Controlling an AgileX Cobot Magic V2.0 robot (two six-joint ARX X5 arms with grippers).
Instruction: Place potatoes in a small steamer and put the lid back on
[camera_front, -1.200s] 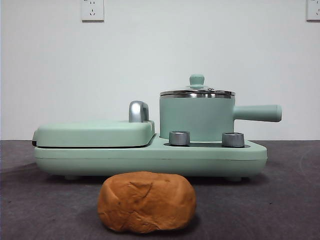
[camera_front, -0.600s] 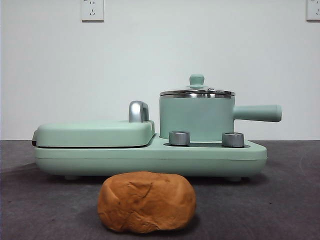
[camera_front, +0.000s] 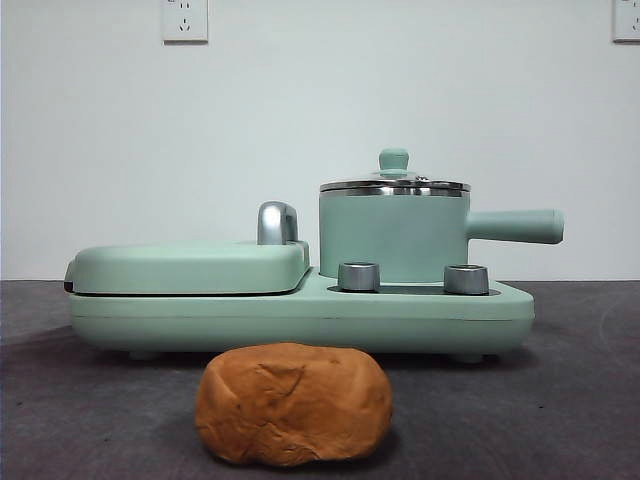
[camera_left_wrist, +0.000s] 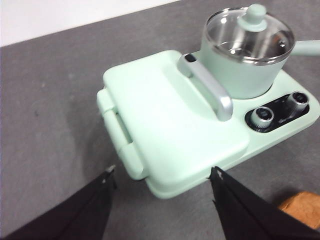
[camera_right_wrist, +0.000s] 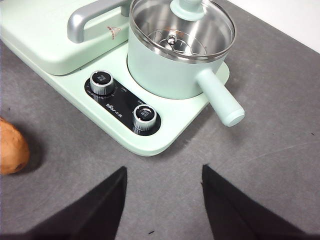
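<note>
Here, potato lying on grey tabletop before the cooker base; lidded steamer on it. Left gripper and right gripper spread, empty, above tabletop.

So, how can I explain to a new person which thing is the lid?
Find the long mint-green cooker base on the grey table. On its end with the two knobs stands the small steamer, and the lid sits on top of it. Unlike the flat green grill cover beside it, it is round glass with a steel rim and small green knob.
</note>
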